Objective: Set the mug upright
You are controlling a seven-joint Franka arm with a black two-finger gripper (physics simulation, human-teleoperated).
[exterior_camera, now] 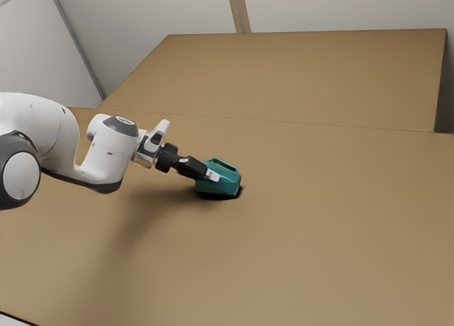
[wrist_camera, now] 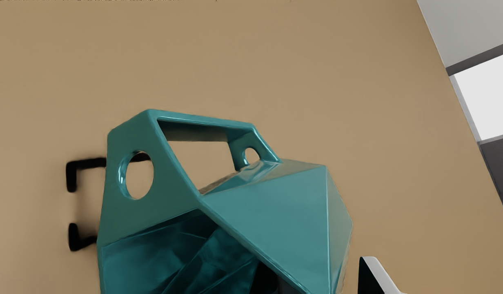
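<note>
The mug (exterior_camera: 228, 182), a teal one with flat, angled sides, lies on its side on the tabletop (exterior_camera: 319, 220), its handle (wrist_camera: 206, 121) raised on the upper side. Its mouth (wrist_camera: 165, 257) is turned toward the gripper (exterior_camera: 213, 176), which reaches down to it at a slant from the exterior view's left. Inside, the mug's walls are a darker teal, folded into facets, and a black shape sits just within the rim (probably one of the two fingers, though the wrist view cuts it off). The other of the fingers (wrist_camera: 378, 273), with a pale outer face and a black inner one, is outside the mug, just beside its wall, and a thin strip of brown tabletop shows between them. So the fingers are parted, with the mug's side between them, rather than clenched on it.

The handle is a broad loop with a large gap through it and a round hole at either end, the bigger one toward the mouth. Near that end of the mug, two black bent marks (wrist_camera: 74, 237) lie on the tabletop. The arm (exterior_camera: 106, 156) casts a soft shadow (exterior_camera: 135, 227) across the brown surface. Beyond the tabletop stands a pale wall (exterior_camera: 340, 7) with a tan strip (exterior_camera: 239, 7) running up it.
</note>
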